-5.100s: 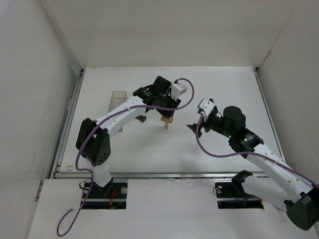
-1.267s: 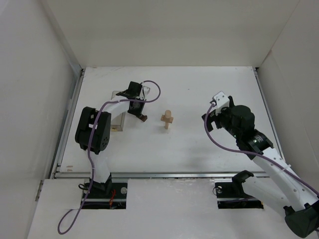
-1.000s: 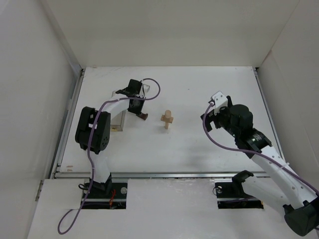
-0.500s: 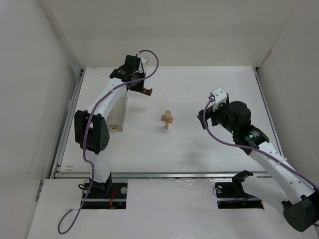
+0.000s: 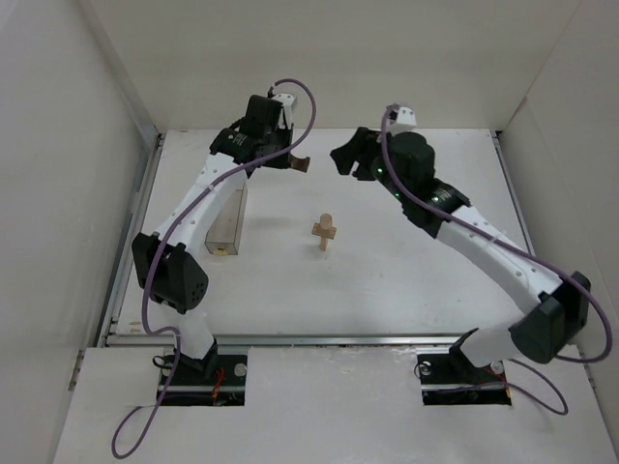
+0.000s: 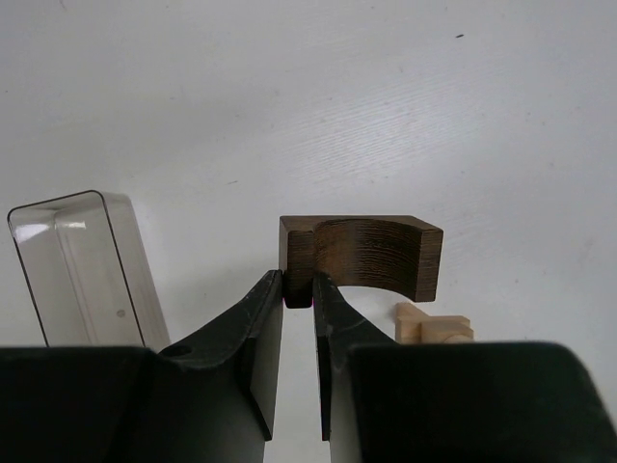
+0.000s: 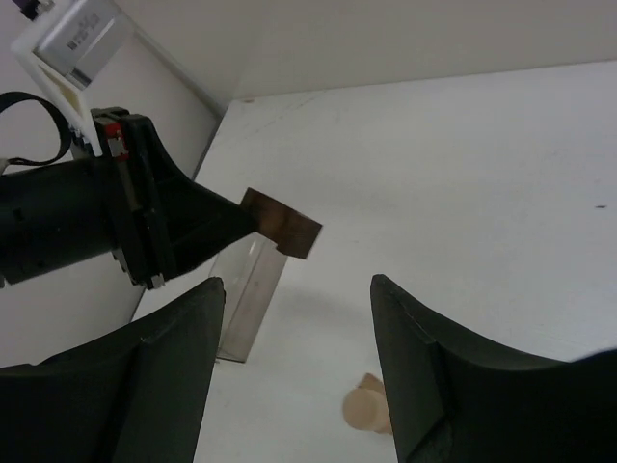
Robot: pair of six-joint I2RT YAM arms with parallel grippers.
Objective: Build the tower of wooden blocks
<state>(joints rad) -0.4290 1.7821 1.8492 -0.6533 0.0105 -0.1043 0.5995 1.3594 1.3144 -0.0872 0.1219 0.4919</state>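
Note:
A pale tan post with a crosspiece (image 5: 326, 232) stands on the white table, mid-field; it also shows in the left wrist view (image 6: 436, 324) and the right wrist view (image 7: 366, 413). My left gripper (image 5: 293, 162) is shut on one end of the dark brown arch block (image 6: 362, 256) and holds it in the air, behind and left of the post. The arch also shows in the right wrist view (image 7: 281, 223). My right gripper (image 5: 340, 159) is open and empty, raised, facing the arch from the right, a short way off.
A clear rectangular plastic box (image 5: 225, 217) lies on the table at the left, under the left arm; it shows in the left wrist view (image 6: 82, 265) too. White walls close the table at the back and sides.
The left gripper picked the brown arch up from beside the box and carried it up and right. The right arm swung far left and up, toward the arch.

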